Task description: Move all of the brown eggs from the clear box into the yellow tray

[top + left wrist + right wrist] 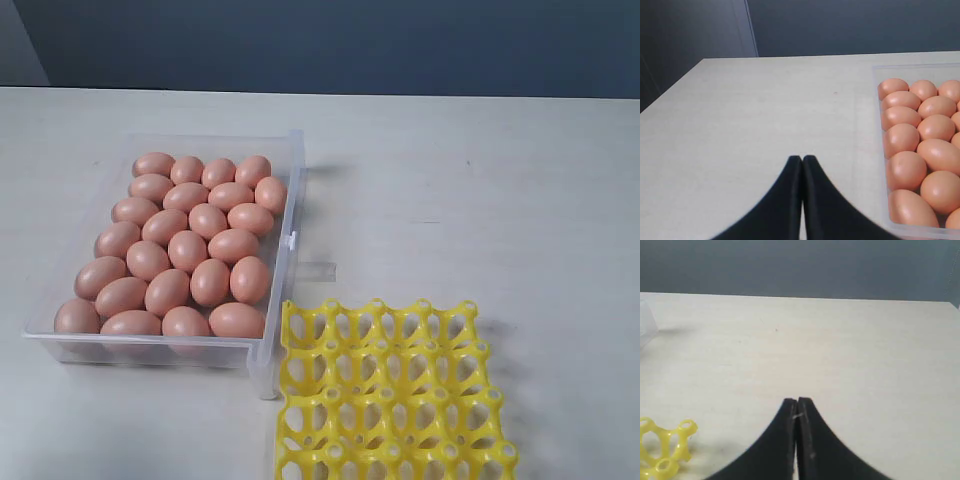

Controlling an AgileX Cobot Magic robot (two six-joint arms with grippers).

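Observation:
Several brown eggs [190, 250] lie packed in the clear box [291, 190] at the left of the exterior view. The yellow tray [385, 395] stands at the front, just right of the box's near corner, with all visible cups bare. Neither gripper shows in the exterior view. In the left wrist view my left gripper [802, 159] is shut with nothing in it, over bare table beside the clear box [879, 145] and its brown eggs [920, 145]. My right gripper [797, 401] is also shut and holds nothing, with a corner of the yellow tray [665, 447] off to one side.
The white table [480, 200] stretches behind and to the right of the tray. A dark wall [330, 45] runs along the table's far edge. The box has a small tab [292, 240] on its long side facing the tray.

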